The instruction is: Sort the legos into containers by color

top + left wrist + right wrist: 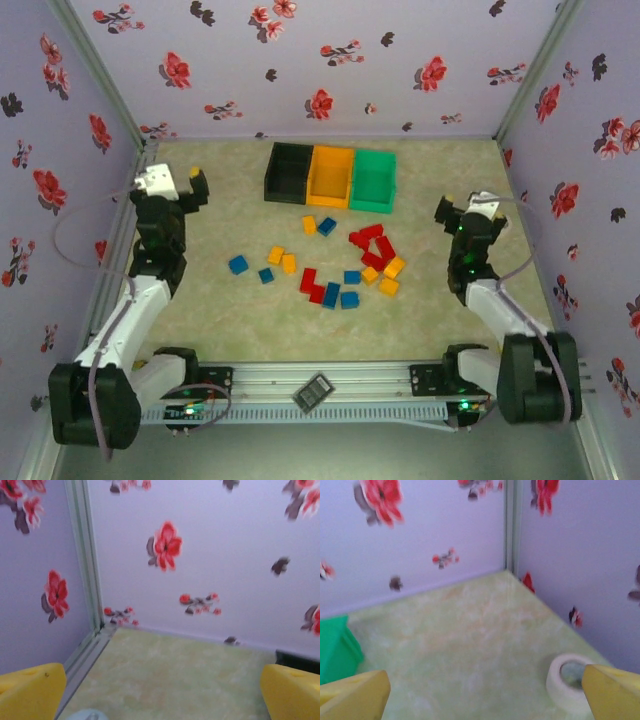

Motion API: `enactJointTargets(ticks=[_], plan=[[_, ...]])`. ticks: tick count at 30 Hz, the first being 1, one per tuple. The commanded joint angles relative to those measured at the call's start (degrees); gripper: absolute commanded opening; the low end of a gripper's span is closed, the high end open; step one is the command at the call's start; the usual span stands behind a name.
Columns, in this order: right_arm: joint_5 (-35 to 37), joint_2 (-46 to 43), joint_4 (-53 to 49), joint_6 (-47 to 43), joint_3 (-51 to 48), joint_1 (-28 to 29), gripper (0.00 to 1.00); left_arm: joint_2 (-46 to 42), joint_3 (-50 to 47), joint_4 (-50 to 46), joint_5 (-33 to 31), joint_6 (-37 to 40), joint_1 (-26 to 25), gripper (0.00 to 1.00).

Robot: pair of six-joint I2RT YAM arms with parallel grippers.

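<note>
Three bins stand side by side at the back of the table: black [288,172], orange [332,176] and green [374,180]. In front of them legos are scattered on the mat, among them a blue one [238,265], a yellow one [276,255] and a red cluster [372,245]. My left gripper [192,188] hangs at the far left, well away from the bricks, and is open [162,695] with bare mat between its yellow fingers [30,690]. My right gripper [452,212] hangs at the right, also open [482,695] and empty. A corner of the green bin [337,647] shows left of it.
A white tape roll [567,680] lies on the mat close to my right finger [612,690]. Flowered walls enclose the table on three sides. The black bin's edge [297,660] shows at the right of the left wrist view. A small dark object [315,392] sits on the front rail.
</note>
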Motion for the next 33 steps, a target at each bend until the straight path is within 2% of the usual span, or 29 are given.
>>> enactJointTargets(ticks=[1,4,8,14,19,26,33], plan=[[4.9,-4.9,-17.8,2.6,7.3,0.7,0.99,-0.3,6.1,-11.8,-2.4,-1.8,-2.6,1.00],[5.8,-6.6,-27.1,4.4,13.1,1.9,0.99,1.4,12.3,-17.9,-4.5,-3.7,-5.6,1.00],[4.5,-8.0,-32.0,6.3,16.1,3.8,0.99,5.6,22.1,-30.1,-4.2,-6.5,-8.9,1.00],[-7.2,-4.3,-47.0,12.6,23.0,3.9,0.99,7.0,24.7,-35.2,-4.0,-8.6,-15.4,1.00],[-15.3,3.2,-57.7,15.8,25.9,4.3,0.98,8.2,24.5,-40.8,-3.9,-14.4,-17.1,1.00],[-18.5,13.3,-60.7,21.4,24.1,9.6,0.92,11.4,23.4,-43.0,-2.3,-16.9,-19.2,1.00],[-16.6,17.3,-57.5,36.6,20.2,19.3,0.83,13.2,23.7,-43.7,-2.3,-17.6,-20.8,1.00]])
